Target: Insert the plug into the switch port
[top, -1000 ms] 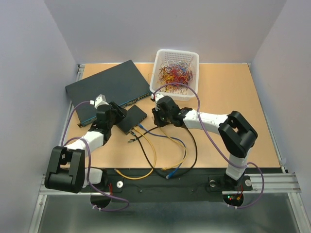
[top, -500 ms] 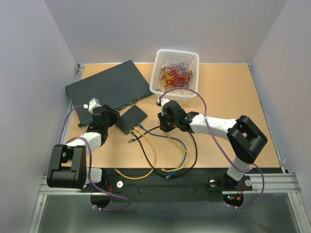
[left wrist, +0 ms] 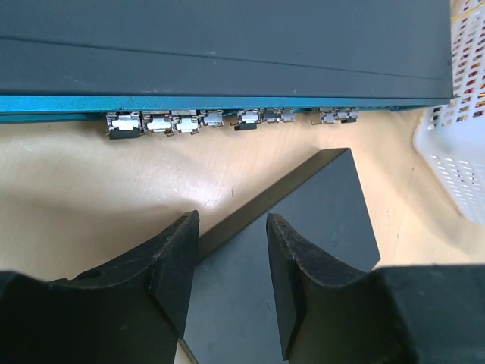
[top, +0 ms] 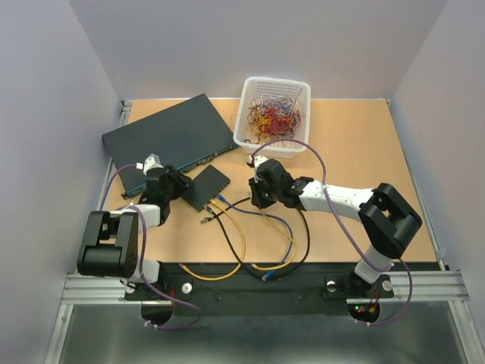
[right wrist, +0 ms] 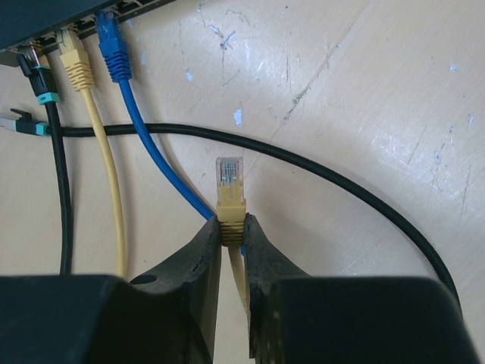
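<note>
Right claw (right wrist: 232, 231) clamped on yellow plug (right wrist: 229, 182), plug near small black switch (left wrist: 318, 212) but apart from it, left claw (left wrist: 231, 262) half apart astride switch's corner, contact unclear, switch port row (right wrist: 76, 15) mostly cut off at view's edge.

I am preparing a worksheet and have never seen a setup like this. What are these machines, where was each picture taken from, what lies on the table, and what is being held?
Two robot arms are bolted at the near edge of a table. One picture looks down from above; the other two come from a camera on each wrist. On the table lie a large blue-grey box, a small black box with three cables plugged in, and a white basket of coloured loops. The right hand pinches a loose yellow plug. The left hand is open, above the small black box.
</note>
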